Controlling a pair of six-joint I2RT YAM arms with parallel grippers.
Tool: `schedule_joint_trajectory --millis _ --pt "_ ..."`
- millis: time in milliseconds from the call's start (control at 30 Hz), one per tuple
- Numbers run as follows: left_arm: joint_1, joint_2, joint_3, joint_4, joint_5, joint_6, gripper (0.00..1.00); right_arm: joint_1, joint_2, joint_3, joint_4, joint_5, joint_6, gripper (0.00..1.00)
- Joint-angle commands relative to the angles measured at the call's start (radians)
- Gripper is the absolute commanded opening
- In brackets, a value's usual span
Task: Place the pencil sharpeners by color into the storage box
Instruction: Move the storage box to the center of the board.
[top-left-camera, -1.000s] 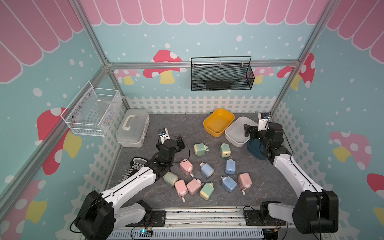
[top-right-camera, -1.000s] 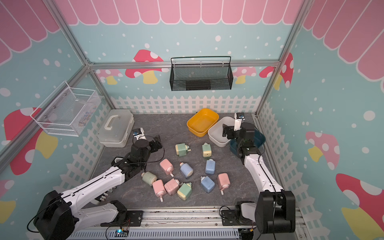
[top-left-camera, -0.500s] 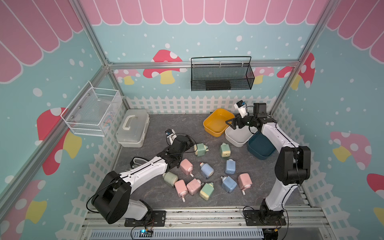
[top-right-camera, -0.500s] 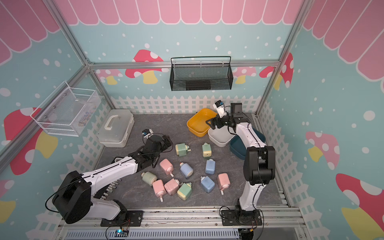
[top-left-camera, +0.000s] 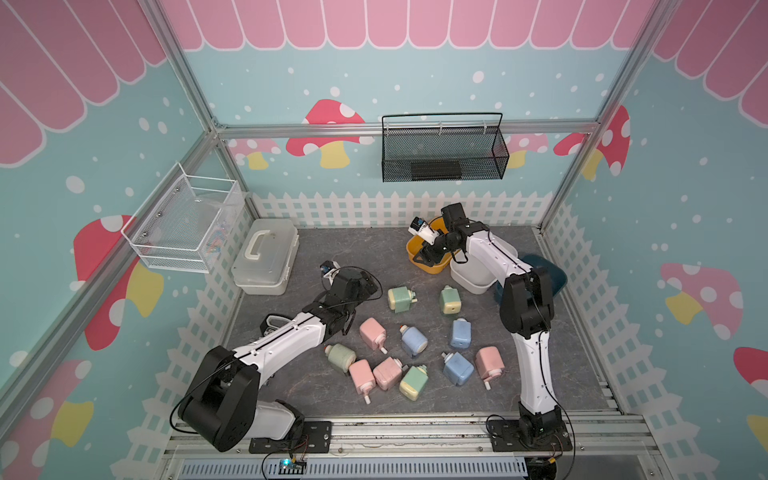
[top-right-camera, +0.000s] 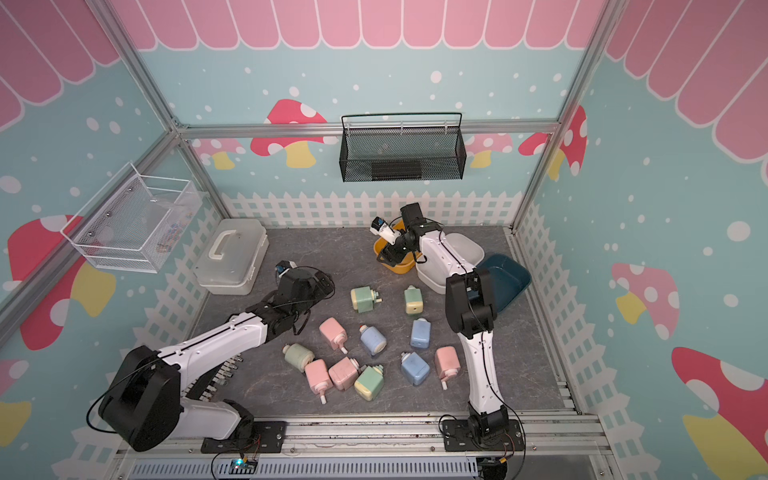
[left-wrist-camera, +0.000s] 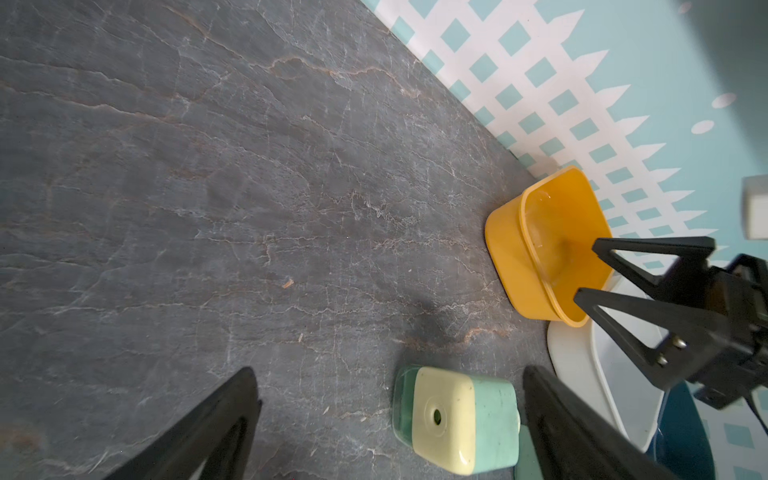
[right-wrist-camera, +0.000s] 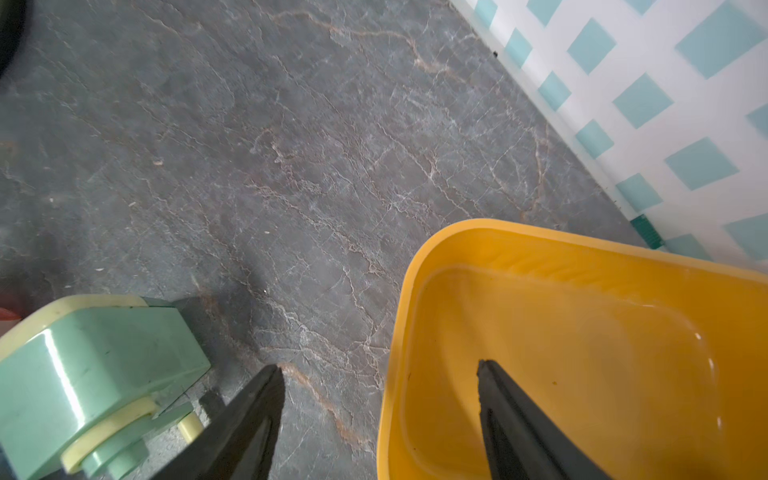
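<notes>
right tool (right-wrist-camera: 378, 365) swung over yellow bin (right-wrist-camera: 540, 249) rim.

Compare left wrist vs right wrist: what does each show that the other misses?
Left wrist only: white bin, dark blue bin, left gripper, the green sharpener's cream holed end. Right wrist only: a green sharpener's crank end, probably the same one. Both: yellow bin, right gripper open astride its rim, grey table, fence wall.

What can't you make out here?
White lidded case: contents, both top views; closed cloudy lid.
Dark teal bin: both top views; partly behind right arm.
Black mesh basket: dark patch inside, both top views; too small.
Green pencil sharpener: right wrist view; cut by frame edge.
</notes>
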Motion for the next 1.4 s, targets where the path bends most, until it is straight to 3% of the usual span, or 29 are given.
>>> schedule_joint_trajectory --millis 0,333,500,633,767,867,1133,1367 --pt "0.015 -0.058 -0.031 0.003 0.004 0.013 0.99 0.006 0.044 0.064 -0.118 0.06 -0.016 0.69" --pt "0.034 -0.127 -0.102 -0.001 -0.022 0.023 0.99 0.063 0.139 0.176 -0.171 0.148 0.017 0.45" --pt "0.047 -0.149 -0.127 -0.002 -0.021 0.025 0.99 0.082 0.17 0.203 -0.165 0.18 0.037 0.41" --pt "0.059 -0.157 -0.134 -0.003 -0.022 0.033 0.99 0.085 0.181 0.216 -0.127 0.293 0.094 0.4" --pt "0.065 -0.155 -0.132 -0.005 -0.027 0.041 0.99 0.085 0.175 0.216 -0.13 0.238 0.078 0.41" --pt "0.067 -0.146 -0.129 -0.004 -0.029 0.041 0.99 0.085 0.181 0.218 -0.133 0.28 0.095 0.4" --pt "0.069 -0.111 -0.118 -0.002 -0.019 0.042 0.99 0.098 0.183 0.228 -0.156 0.189 0.118 0.18" --pt "0.072 -0.109 -0.121 -0.004 -0.018 0.045 0.99 0.132 0.232 0.316 -0.152 0.138 0.185 0.11"
